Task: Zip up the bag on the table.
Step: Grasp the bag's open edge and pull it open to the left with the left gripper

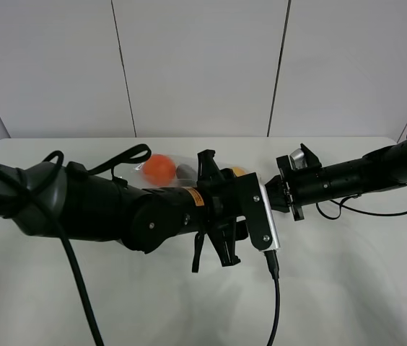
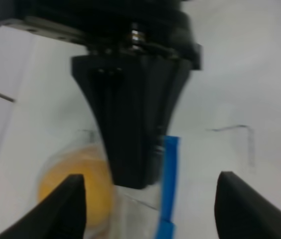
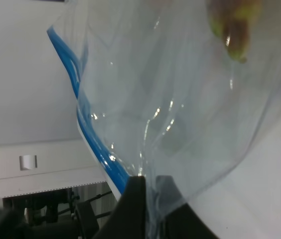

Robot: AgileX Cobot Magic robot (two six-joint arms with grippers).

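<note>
The clear bag (image 1: 177, 164) lies on the white table (image 1: 348, 288) at mid-back, mostly hidden by my left arm (image 1: 117, 205). An orange (image 1: 159, 168), a dark eggplant (image 1: 185, 171) and a yellow fruit (image 1: 239, 171) show through it. My right gripper (image 3: 148, 209) is shut on the bag's clear plastic (image 3: 180, 109) right beside the blue zipper strip (image 3: 95, 144) and holds that edge lifted. My left gripper (image 2: 153, 199) is open above the bag, its fingertips (image 2: 73, 199) on either side of the right gripper (image 2: 135, 174), the blue strip (image 2: 169, 174) and the yellow fruit (image 2: 73, 191).
My right arm (image 1: 348, 176) reaches in from the right edge, with a loose cable (image 1: 377, 210) lying on the table beneath it. A black cable (image 1: 274, 303) hangs from the left wrist camera over the front of the table. A white panelled wall (image 1: 203, 65) stands behind.
</note>
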